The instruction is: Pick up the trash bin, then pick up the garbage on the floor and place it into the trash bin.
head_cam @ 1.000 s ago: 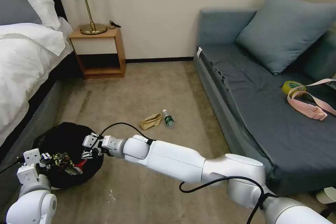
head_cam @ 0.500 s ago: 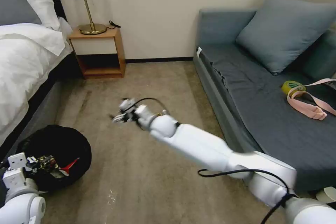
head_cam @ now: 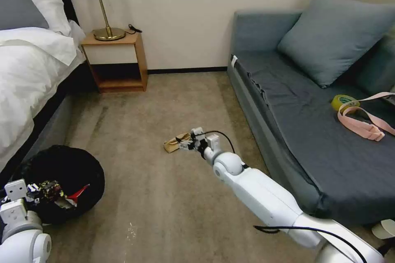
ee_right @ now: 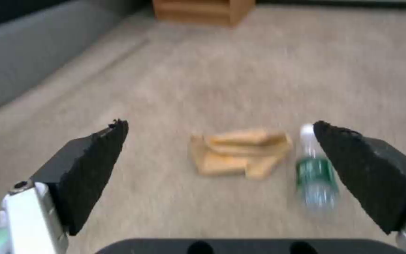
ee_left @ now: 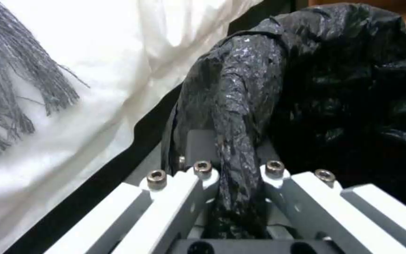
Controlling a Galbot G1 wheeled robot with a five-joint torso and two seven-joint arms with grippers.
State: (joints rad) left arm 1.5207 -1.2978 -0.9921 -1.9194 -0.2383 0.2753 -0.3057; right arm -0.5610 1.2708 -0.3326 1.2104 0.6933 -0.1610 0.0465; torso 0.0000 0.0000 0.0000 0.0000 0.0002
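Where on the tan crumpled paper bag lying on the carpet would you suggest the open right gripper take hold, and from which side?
Probably from above, across the bunched middle of the tan crumpled paper bag. It lies flat on the carpet, so no edge offers a side grip. The open right gripper is still short of it; keep its fingers off the clear green-labelled bottle lying close beside the bag.

White rounded arms, looped black cables, black ridged fingers (ee_right: 95,165)
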